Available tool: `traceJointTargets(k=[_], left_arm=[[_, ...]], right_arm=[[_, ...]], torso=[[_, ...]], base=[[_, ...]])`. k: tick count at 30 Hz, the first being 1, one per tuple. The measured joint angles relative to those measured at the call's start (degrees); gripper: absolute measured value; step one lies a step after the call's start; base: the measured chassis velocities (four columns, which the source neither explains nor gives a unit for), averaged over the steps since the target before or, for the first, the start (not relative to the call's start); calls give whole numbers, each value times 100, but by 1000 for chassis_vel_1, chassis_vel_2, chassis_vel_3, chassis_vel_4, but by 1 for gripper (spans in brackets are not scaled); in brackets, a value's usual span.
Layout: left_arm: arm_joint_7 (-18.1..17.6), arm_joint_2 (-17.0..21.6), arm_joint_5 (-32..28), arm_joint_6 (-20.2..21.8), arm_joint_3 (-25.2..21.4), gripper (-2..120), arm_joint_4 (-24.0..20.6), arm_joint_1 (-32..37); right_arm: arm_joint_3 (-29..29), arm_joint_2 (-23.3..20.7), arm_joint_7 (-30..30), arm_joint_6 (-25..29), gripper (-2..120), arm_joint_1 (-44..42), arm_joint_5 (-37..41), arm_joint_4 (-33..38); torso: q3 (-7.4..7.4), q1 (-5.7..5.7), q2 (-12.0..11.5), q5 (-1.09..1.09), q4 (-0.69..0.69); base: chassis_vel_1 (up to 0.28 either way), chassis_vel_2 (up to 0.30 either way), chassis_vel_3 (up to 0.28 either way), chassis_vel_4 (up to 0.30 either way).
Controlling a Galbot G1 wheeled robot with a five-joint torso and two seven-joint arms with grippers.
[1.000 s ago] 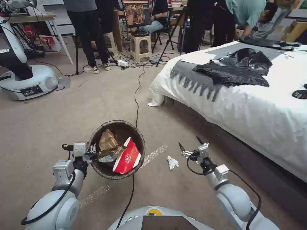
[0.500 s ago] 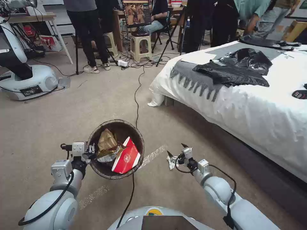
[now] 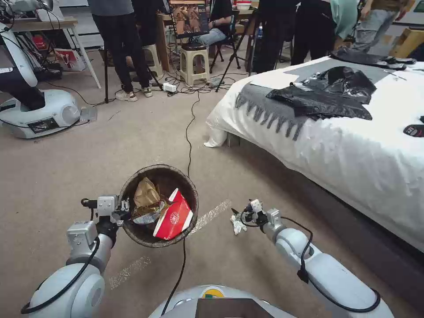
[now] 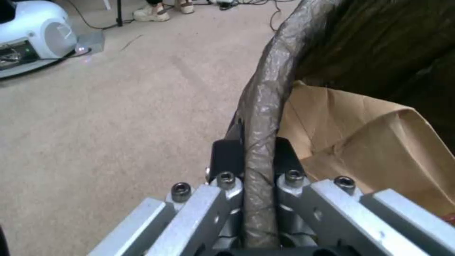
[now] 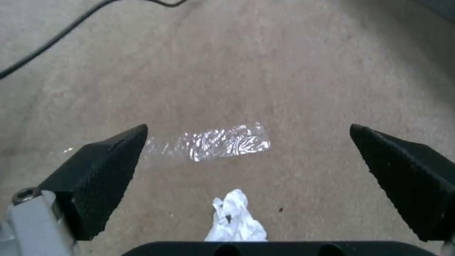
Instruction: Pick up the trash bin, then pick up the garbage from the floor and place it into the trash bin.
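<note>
A robotics lab dressed as a bedroom, it seems — a white-sheeted bed point(image 3: 353, 145) stands on beige carpet point(image 3: 110, 145); behind it cables point(image 3: 190, 92) trail over the floor among tripods, plastic stools point(image 3: 193, 64) and a monitor point(image 3: 190, 20); a second robot's white base point(image 3: 37, 112) sits parked at the left — people stand around the desks.

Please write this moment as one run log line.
left gripper: shut on trash bin rim | right gripper: open over crumpled tissue | floor
</note>
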Motion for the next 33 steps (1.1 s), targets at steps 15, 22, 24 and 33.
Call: traceJointTargets(k=[15,22,24,33], left_arm=[[11,-37,49,5,59,0,-10,-5],[14,-49,69,5,66,0,-10,-2],[15,-52,72,5,66,0,-10,-2],[25,-86,105,5,85,0,-10,2]], right_arm=[[-245,307,-162,8,100,210,-317,-684],[-431,398,-163,28,100,306,-514,-923],[-482,438,-163,32,100,317,-588,-1012],[-565,610,-167,102,100,409,-781,-1423]], torso=[[0,0,0,0,0],[-1,0,0,-1,0],[-1,0,0,0,0],[-1,0,0,0,0]], base=[[0,0,0,0],[0,0,0,0],[0,0,0,0],[0,0,0,0]])
